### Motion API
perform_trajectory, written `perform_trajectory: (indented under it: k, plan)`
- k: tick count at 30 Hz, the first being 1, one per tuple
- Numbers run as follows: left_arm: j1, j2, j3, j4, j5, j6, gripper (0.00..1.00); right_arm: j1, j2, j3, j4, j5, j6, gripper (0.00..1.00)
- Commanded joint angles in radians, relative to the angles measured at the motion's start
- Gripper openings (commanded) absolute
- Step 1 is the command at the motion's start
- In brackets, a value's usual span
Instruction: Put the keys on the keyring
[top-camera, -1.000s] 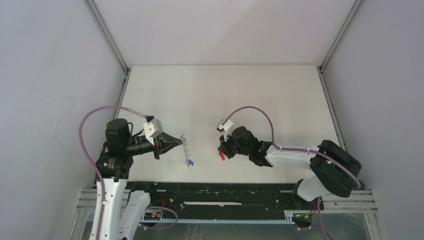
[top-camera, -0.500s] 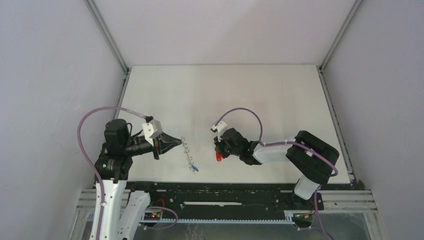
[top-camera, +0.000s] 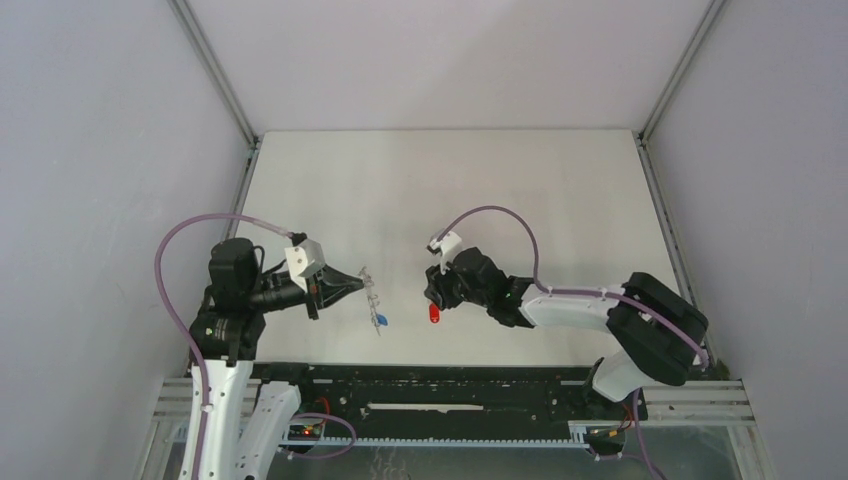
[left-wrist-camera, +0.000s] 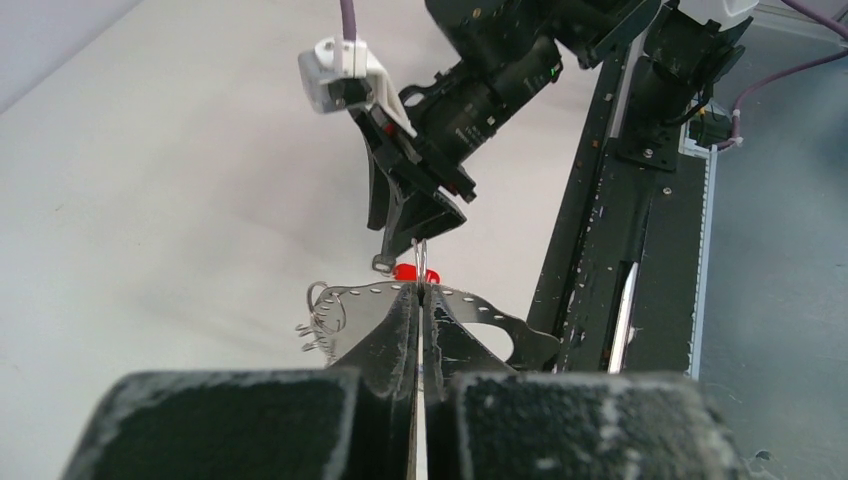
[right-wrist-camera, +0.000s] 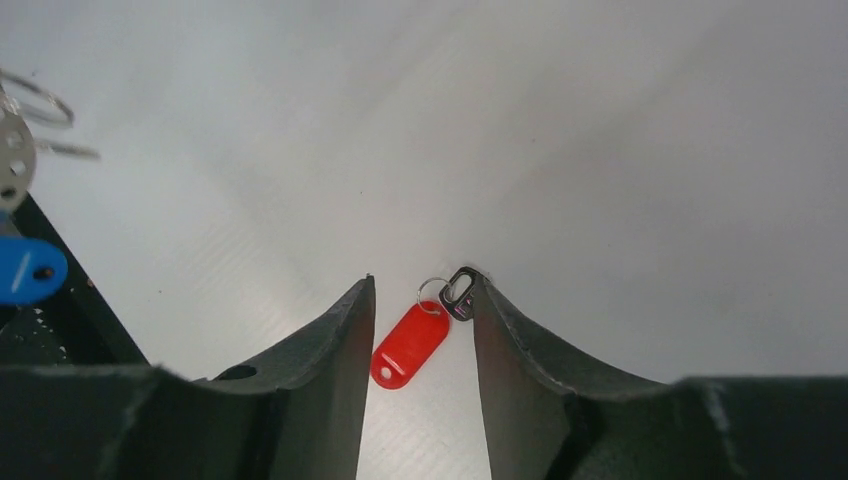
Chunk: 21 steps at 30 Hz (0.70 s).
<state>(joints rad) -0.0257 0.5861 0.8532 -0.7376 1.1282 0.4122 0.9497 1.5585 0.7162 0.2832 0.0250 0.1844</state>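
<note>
My left gripper is shut on the keyring, a thin grey metal piece with small loops, and holds it above the table. The blue key hangs from its lower end. In the left wrist view the jaws pinch the keyring's wire. My right gripper is open over the red key. In the right wrist view the red key lies between the open fingers, and its small metal part touches the right finger. The blue key shows at the left edge.
The white table is walled by grey panels on the left, back and right. A black rail runs along the near edge. In the left wrist view the right gripper faces me, close behind the keyring.
My right gripper has moved a little to the left, toward the keyring, and the red key shifted left with it. The keyring with the blue key swung slightly in my left gripper.
</note>
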Motion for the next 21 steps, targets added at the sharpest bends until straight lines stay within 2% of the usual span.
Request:
perform_trajectory:
  k: [1,2,3,4,5,6,9,11,13,14,16,17,18,20,21]
  plan:
    - [-0.005,-0.003,0.062,0.009,0.009,0.016,0.00,0.001,-0.090,0.035,-0.080,0.035,0.009,0.49]
    - [-0.005,-0.002,0.063,0.008,0.010,0.013,0.00,0.007,-0.121,0.035,-0.099,0.059,-0.001,0.49]
    - [-0.005,-0.001,0.065,0.008,0.011,0.011,0.00,0.018,-0.163,0.035,-0.118,0.092,-0.016,0.55]
    - [-0.005,0.001,0.067,0.007,0.013,0.007,0.00,0.028,-0.208,0.034,-0.130,0.125,-0.043,0.72]
    - [-0.005,0.003,0.068,0.007,0.015,0.002,0.00,0.033,-0.254,0.034,-0.140,0.144,-0.067,0.96]
    - [-0.005,0.005,0.069,0.007,0.018,-0.001,0.00,0.022,-0.291,0.029,-0.142,0.136,-0.077,0.99]
    - [-0.005,0.008,0.073,0.008,0.026,-0.003,0.00,-0.093,-0.335,-0.001,-0.112,-0.079,0.044,1.00]
    - [-0.005,0.007,0.073,0.007,0.025,-0.003,0.00,-0.143,-0.329,0.010,-0.149,-0.122,0.085,1.00]
    - [-0.005,0.004,0.078,0.002,0.028,-0.002,0.00,-0.117,-0.400,0.018,-0.204,-0.014,0.064,1.00]
    - [-0.005,0.003,0.078,0.002,0.033,-0.004,0.00,-0.083,-0.450,0.017,-0.217,0.087,0.048,1.00]
    - [-0.005,0.004,0.079,0.001,0.047,-0.008,0.00,-0.031,-0.542,0.009,-0.225,0.312,0.121,1.00]
    - [-0.005,0.004,0.078,0.001,0.051,-0.009,0.00,-0.030,-0.568,-0.006,-0.229,0.362,0.162,1.00]
    - [-0.005,0.005,0.079,0.001,0.053,-0.011,0.00,-0.041,-0.584,-0.041,-0.226,0.380,0.206,1.00]
    - [-0.005,0.009,0.076,0.000,0.054,-0.015,0.00,-0.097,-0.576,-0.060,-0.230,0.168,0.141,1.00]
    - [-0.005,0.008,0.074,0.000,0.053,-0.015,0.00,-0.097,-0.549,-0.055,-0.242,0.135,0.124,0.97]
